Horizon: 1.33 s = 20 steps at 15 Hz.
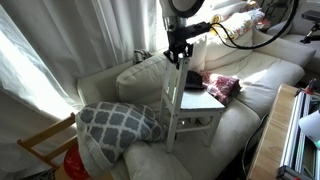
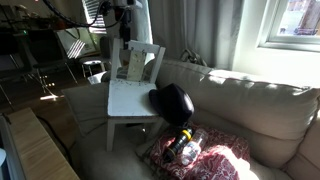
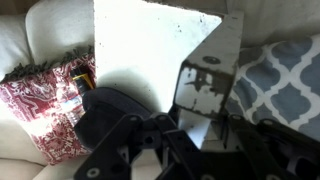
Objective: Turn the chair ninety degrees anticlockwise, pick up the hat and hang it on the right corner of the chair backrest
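The small white-grey chair point(image 1: 196, 108) stands on the sofa; it also shows in the other exterior view point(image 2: 128, 97) and from above in the wrist view point(image 3: 150, 45). My gripper point(image 1: 179, 56) is at the top of the slatted backrest point(image 3: 205, 85), its fingers point(image 3: 192, 128) on either side of the top rail and shut on it; it also shows in an exterior view point(image 2: 125, 38). The black domed hat point(image 2: 172, 102) lies at the edge of the seat, against the sofa back. It shows in the wrist view point(image 3: 108, 115) and in an exterior view point(image 1: 194, 79).
A red patterned cloth point(image 2: 205, 158) with small items on it lies on the sofa beside the chair point(image 1: 223, 86). A grey-and-white patterned pillow point(image 1: 118, 122) lies on the chair's other side. A bare wood frame with red point(image 1: 52, 148) stands off the sofa's end.
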{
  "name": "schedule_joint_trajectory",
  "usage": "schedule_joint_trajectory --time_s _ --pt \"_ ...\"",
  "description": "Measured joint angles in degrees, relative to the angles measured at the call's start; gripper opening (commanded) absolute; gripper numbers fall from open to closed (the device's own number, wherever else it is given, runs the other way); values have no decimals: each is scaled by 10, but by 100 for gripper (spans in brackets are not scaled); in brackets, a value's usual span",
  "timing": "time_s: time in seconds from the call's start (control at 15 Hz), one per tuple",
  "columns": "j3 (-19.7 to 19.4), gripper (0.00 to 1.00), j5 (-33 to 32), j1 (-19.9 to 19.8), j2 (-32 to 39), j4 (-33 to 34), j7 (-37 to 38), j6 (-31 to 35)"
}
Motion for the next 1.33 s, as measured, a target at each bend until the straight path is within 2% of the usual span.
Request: schedule_joint_trajectory --time_s 0.4,1.33 --pt "24 8 -67 55 12 -2 10 25" --pt "61 8 -97 92 11 -20 25 54"
